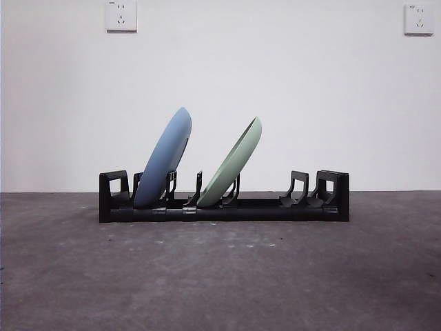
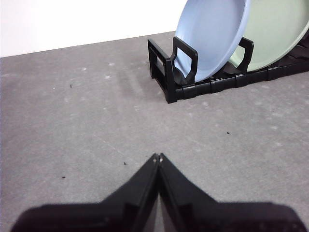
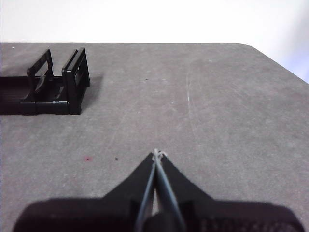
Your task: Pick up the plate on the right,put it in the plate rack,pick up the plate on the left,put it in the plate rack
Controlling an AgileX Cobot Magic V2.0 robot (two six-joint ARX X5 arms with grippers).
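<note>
Grey, speckled worktop [image 1: 220,276] fills the foreground, bare up to the plate rack [image 1: 224,207], which sits square across the middle of it with a blocky end at either side. Two plates stand in the rack, both leaning the same way, tops tipped toward the right end as seen from the front. A blue plate [image 1: 164,160] is slotted between prongs close to the left end block, and a pale green plate [image 1: 231,165] rests a few prongs further along, near the rack's middle. They stand apart and do not touch. Prongs at the right end of the rack hold nothing.

Behind it all is a plain white wall with a socket [image 1: 121,15] high on the left and another socket [image 1: 419,18] high on the right.

Neither arm shows from the front. From its own wrist camera, the left pincer [image 2: 158,156] hangs over bare worktop well short of the rack's blue-plate end, its jaws pressed together to a point. From the other wrist camera, the right pincer [image 3: 158,153] sits likewise pressed together, over open worktop off the rack's empty end [image 3: 72,79], holding nothing.
</note>
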